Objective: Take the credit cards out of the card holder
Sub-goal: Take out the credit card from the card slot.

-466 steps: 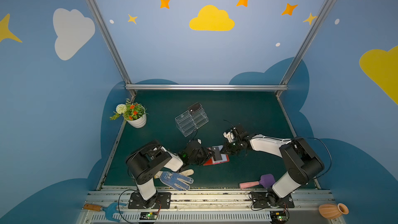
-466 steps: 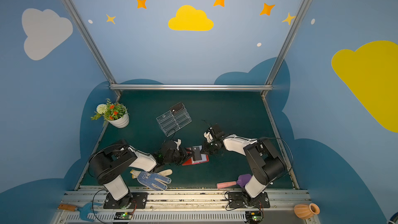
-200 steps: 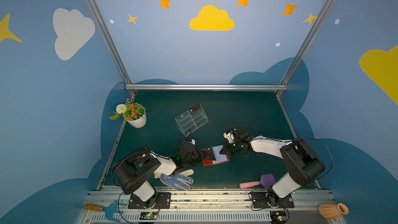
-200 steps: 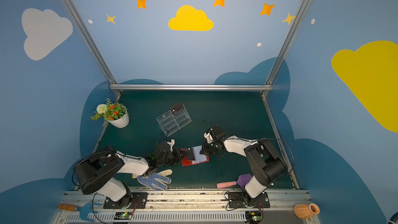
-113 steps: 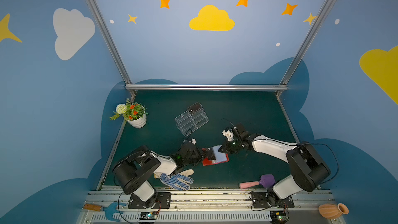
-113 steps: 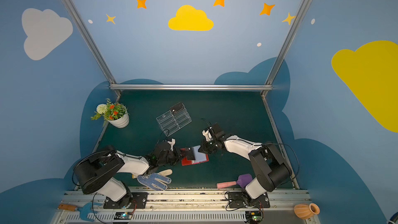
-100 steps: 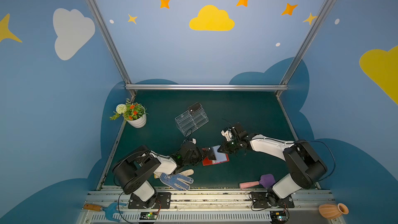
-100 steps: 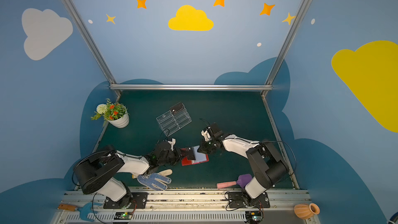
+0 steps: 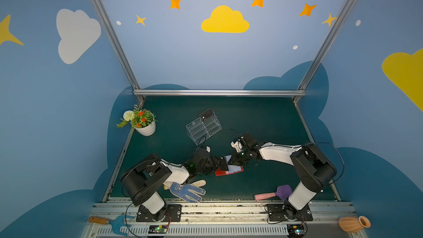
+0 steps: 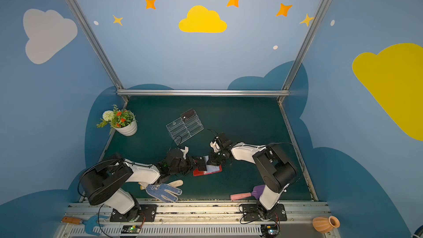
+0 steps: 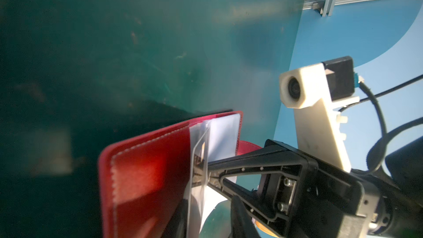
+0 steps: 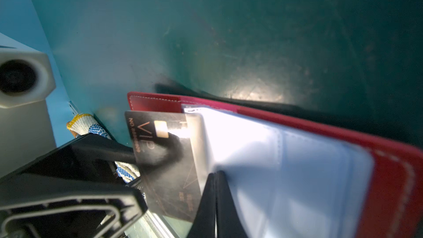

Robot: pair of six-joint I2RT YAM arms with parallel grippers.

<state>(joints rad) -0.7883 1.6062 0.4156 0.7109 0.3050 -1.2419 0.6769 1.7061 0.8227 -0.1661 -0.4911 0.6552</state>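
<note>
Well, right pincer [image 12: 215,178] clenched on card holder [image 12: 389,168] sleeve, left pincer [image 12: 160,151] at credit card [image 12: 174,191], hold unclear, VIP lettering wrist-view only

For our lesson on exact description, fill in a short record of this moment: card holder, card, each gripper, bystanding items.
card holder: red, lying open
credit card: dark, partly out of a plastic sleeve
right gripper: shut on the plastic sleeve
left gripper: at the credit card; grip unclear
acrylic stand: holds one dark card
nearby: dotted glove, potted plant
</note>
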